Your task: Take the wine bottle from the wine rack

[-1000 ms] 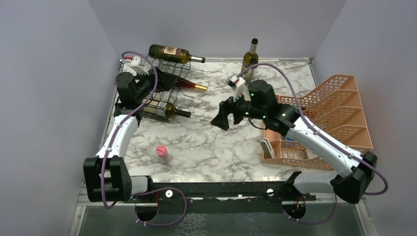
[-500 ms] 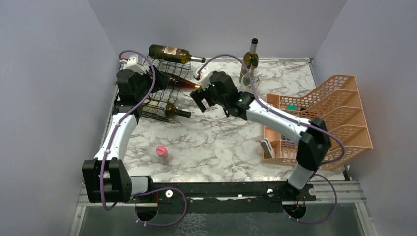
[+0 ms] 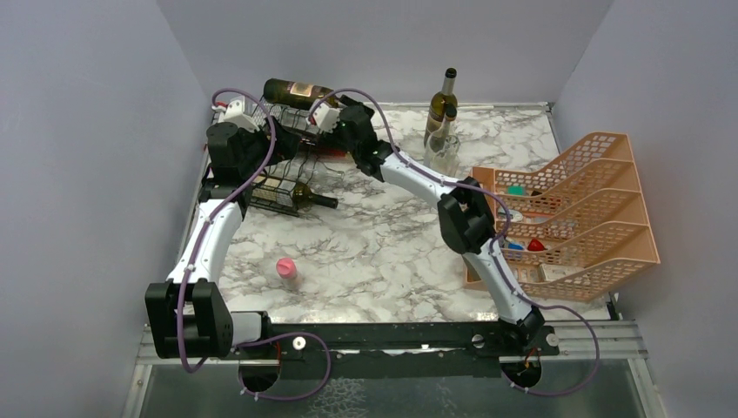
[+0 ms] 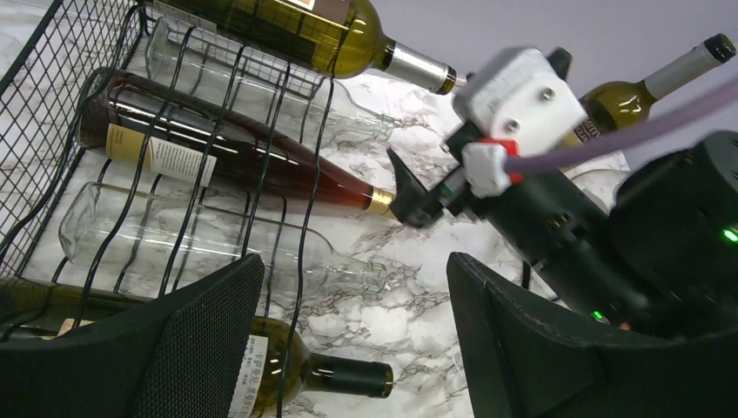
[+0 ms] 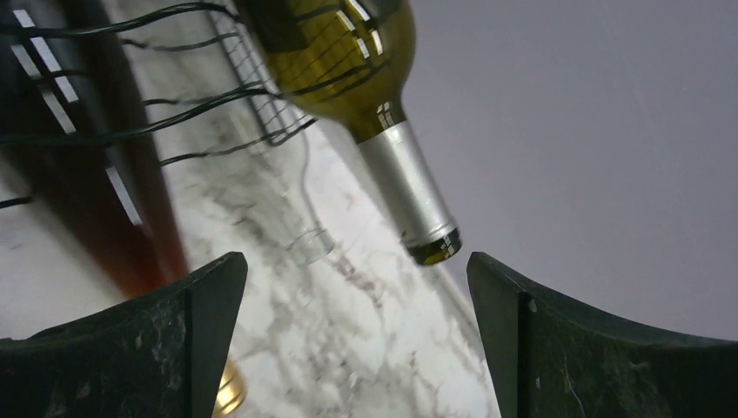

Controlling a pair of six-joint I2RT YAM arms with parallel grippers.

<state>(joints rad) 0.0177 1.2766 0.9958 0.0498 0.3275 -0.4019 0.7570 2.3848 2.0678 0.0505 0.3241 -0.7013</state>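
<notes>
The black wire wine rack [image 3: 280,185] stands at the back left, and its wires show in the left wrist view [image 4: 52,104]. A green wine bottle [image 3: 296,89] lies on its top, silver-foil neck pointing right [image 5: 409,192]. My right gripper [image 3: 338,122] is open just off that neck; the neck's tip hangs above and ahead of the gap between the fingers [image 5: 355,261], touching neither. My left gripper [image 3: 261,161] is at the rack's left front, open [image 4: 355,261], with rack wire, the necks of a clear and a low green bottle, and marble in the gap.
The rack also holds a dark red bottle with a gold cap [image 4: 218,157], clear bottles and a low green bottle [image 3: 305,196]. A green bottle [image 3: 444,100] and a clear one [image 3: 442,148] stand at the back. A peach organizer [image 3: 600,200] fills the right; a pink object [image 3: 285,268] lies near left.
My right arm has swung from the table's middle leftward and back to the top bottle's neck, its jaws staying wide. The left arm and the rack have not moved.
</notes>
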